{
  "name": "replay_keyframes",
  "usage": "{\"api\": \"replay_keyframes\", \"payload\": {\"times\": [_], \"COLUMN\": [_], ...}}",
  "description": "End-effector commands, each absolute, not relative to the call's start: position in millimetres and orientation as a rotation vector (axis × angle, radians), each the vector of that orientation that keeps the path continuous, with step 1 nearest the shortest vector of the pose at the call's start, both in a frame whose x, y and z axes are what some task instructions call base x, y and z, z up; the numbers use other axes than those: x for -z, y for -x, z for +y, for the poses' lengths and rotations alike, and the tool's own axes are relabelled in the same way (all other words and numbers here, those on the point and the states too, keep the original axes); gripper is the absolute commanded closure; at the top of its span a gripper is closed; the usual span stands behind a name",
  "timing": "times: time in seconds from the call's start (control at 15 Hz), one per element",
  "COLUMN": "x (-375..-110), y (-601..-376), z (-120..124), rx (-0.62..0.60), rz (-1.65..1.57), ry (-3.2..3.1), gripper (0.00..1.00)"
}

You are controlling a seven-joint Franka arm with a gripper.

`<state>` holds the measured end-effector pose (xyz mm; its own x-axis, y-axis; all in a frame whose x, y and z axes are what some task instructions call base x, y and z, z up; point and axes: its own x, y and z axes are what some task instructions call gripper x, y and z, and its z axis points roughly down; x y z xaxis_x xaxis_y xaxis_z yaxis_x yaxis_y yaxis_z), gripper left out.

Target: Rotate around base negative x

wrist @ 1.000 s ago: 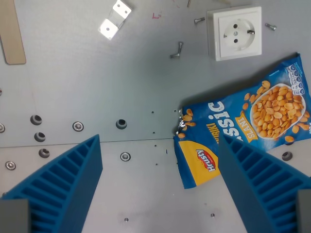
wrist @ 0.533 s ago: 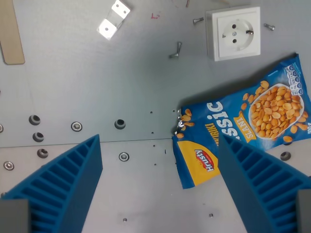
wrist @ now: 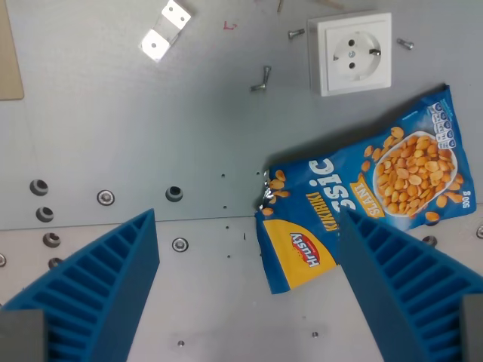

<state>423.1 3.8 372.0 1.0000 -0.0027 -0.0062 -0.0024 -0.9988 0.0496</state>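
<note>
Hand: the hand [wrist: 245, 302] stood released and empty, its 2 blue fingers [wrist: 94, 290] spread wide at the bottom of the frame.
Task's thing: none on the worktop [wrist: 151, 136]; the tilt belonged to the hand itself.
Peanut bag [wrist: 370, 200]: lay flat at lower right, long axis rising toward upper right, partly behind the right finger.
Screw [wrist: 262, 78]: upper middle.
Socket [wrist: 353, 53]: upper right.
Bracket [wrist: 164, 29]: upper left.
Obstruction: judged none.

The grey metal table [wrist: 151, 136] carried a white wall socket [wrist: 351, 53] at upper right, a blue peanut bag [wrist: 362, 204] at right centre, a metal bracket [wrist: 164, 29] at upper left, and loose screws [wrist: 262, 78] near the socket.
</note>
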Motion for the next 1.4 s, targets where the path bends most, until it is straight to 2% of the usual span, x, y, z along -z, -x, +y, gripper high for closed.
{"api": "replay_keyframes", "payload": {"times": [0.07,1.4], "x": [-374.6,-374.6], "y": [-422.5,-422.5], "z": [6.2,6.2], "rx": [0.0,0.005], "rz": [-0.024,-0.023], "ry": [-2.92,-2.653], "gripper": [0.0,0.0]}}
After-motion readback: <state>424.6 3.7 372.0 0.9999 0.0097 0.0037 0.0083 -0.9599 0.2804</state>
